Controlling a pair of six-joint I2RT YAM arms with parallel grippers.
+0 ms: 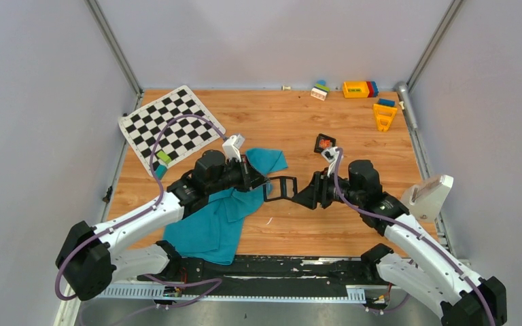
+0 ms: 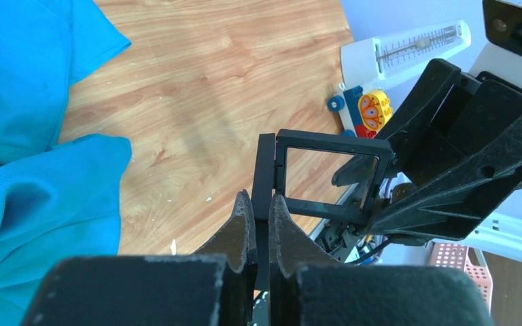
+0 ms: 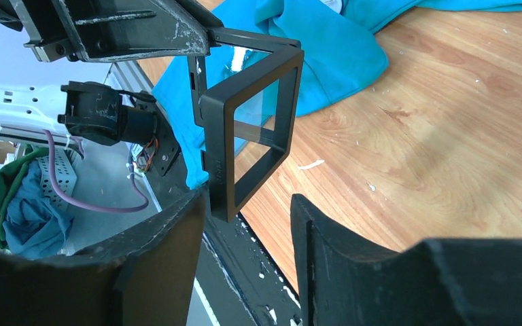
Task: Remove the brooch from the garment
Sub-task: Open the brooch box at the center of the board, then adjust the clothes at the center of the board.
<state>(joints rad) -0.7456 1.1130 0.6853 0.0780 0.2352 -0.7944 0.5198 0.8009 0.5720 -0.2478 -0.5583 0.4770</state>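
Observation:
The teal garment (image 1: pixel 211 224) lies crumpled at the front left, partly under my left arm; it also shows in the left wrist view (image 2: pixel 34 197) and the right wrist view (image 3: pixel 340 47). A whitish piece, likely the brooch, partly shows on the fabric. My left gripper (image 1: pixel 266 185) (image 2: pixel 261 204) is shut on one thin panel of an open black square box (image 1: pixel 282 188) (image 2: pixel 333 141), held above the table. Its clear-windowed frame (image 3: pixel 221 156) sticks out toward my right gripper (image 1: pixel 304 193) (image 3: pixel 248 200), which is open, with the frame's corner beside its left finger.
A second small black box (image 1: pixel 324 142) holding something orange-red sits mid-table behind the right arm. A checkered mat (image 1: pixel 170 122) lies at the back left. Toy blocks (image 1: pixel 360 89) and a yellow piece (image 1: pixel 384 115) are at the back right. A white object (image 1: pixel 429 193) stands at the right edge.

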